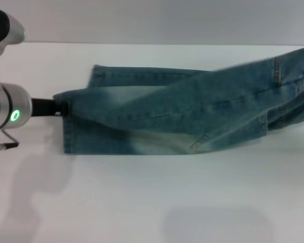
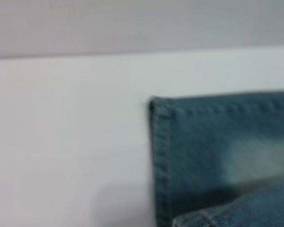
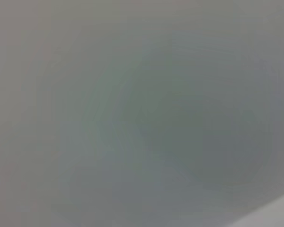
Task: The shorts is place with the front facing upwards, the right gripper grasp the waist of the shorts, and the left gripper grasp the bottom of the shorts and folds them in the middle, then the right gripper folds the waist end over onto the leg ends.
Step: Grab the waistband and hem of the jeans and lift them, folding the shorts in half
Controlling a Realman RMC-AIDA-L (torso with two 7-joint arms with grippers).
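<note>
The blue denim shorts point(image 1: 167, 114) lie across the white table point(image 1: 142, 202) in the head view, folded lengthwise, with the leg ends at the left. Their waist end point(image 1: 289, 81) rises off the table towards the right edge of the view. My left gripper point(image 1: 60, 107) is at the leg hem, shut on the upper layer's corner. The left wrist view shows a stitched hem corner of the shorts point(image 2: 217, 156) lying on the table. My right gripper is out of view; the right wrist view shows only a grey blur.
The left arm's silver wrist with a green light point(image 1: 14, 115) sits at the table's left side. The table's far edge point(image 1: 142, 44) meets a pale wall behind the shorts.
</note>
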